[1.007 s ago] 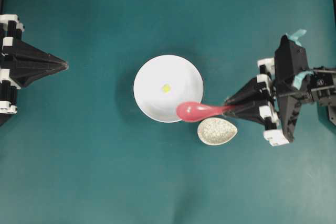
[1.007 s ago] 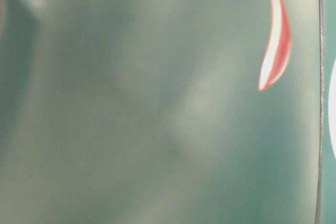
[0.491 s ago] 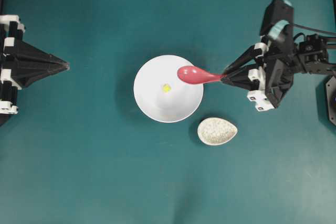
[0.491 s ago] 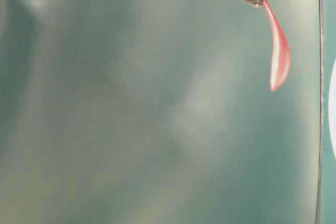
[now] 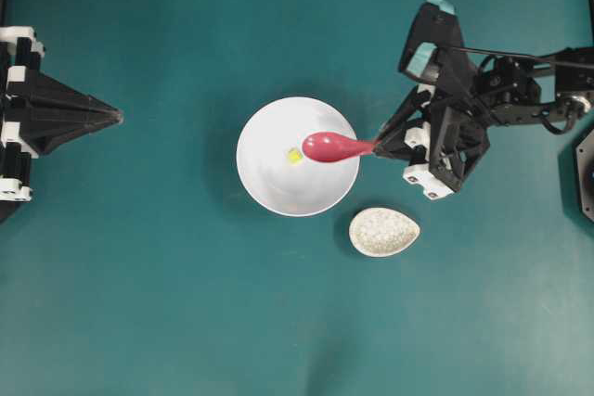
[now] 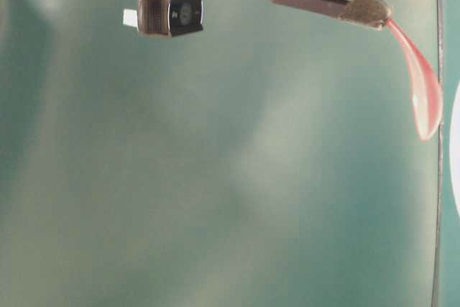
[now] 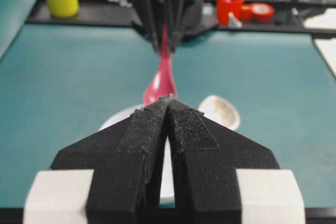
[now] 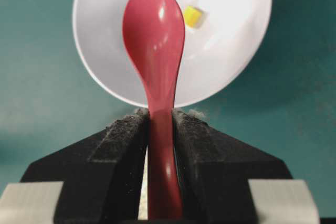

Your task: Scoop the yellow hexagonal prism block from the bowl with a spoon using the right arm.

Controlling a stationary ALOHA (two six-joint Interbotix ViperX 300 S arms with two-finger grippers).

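Two hands of mine show from overhead: my right hand (image 5: pixel 380 143) pinches the handle of the spoon (image 5: pixel 332 146), whose scoop reaches out ahead of it over the bowl (image 5: pixel 269 183), with the yellow hexagonal prism block (image 5: pixel 294 156) lying in the bowl just past the scoop's tip; the speckled spoon rest (image 5: pixel 383 232) sits on the bench (image 5: pixel 139 303) just beside the bowl and near that hand. My left hand (image 5: pixel 116 118) waits well apart on the opposite side, fingers pressed together on nothing. At table level, the right hand sits at the top edge with the spoon slanting down from it; a sliver of the bowl's rim shows at the right edge. From my left wrist, its pads meet, and the spoon hangs straight ahead above the bowl. From my right wrist, the pads clamp the handle, and the block lies just beside the scoop's far end, whether touching I cannot tell.
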